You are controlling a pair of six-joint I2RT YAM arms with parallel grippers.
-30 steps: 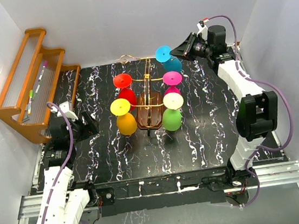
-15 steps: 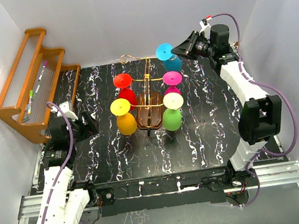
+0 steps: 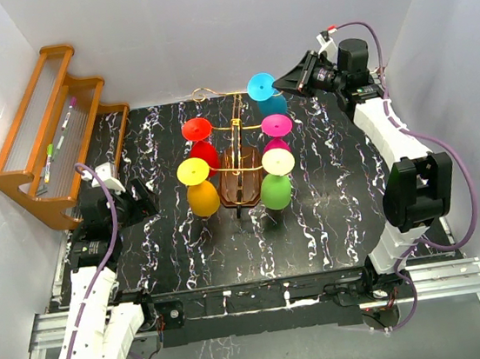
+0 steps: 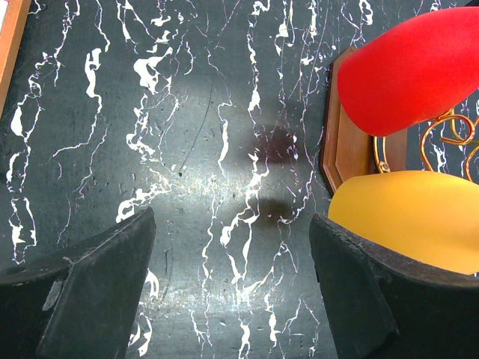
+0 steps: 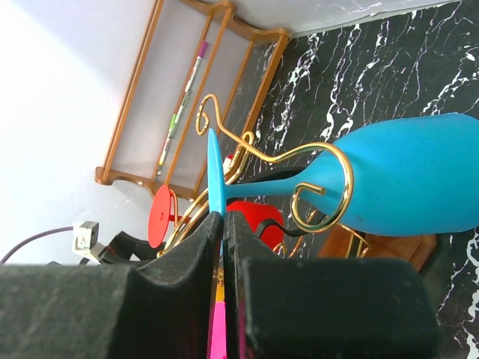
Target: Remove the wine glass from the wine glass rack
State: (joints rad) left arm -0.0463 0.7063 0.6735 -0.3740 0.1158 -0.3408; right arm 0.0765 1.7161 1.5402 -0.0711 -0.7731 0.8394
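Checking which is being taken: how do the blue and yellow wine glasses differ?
The blue wine glass hangs far right on the dark wooden gold-wire rack; the yellow wine glass, near left. The right end effector is shut on the blue glass's foot; the yellow glass is ungripped. Both hang upside down.

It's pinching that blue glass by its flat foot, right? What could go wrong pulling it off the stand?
1. The right arm's jaws are shut on only the thin edge of the blue glass foot, so it might slip or swing.
2. Its stem sits inside the gold wire curl; a badly angled pull could snag and tip the rack.
3. The pink glass hangs close by and could get knocked.
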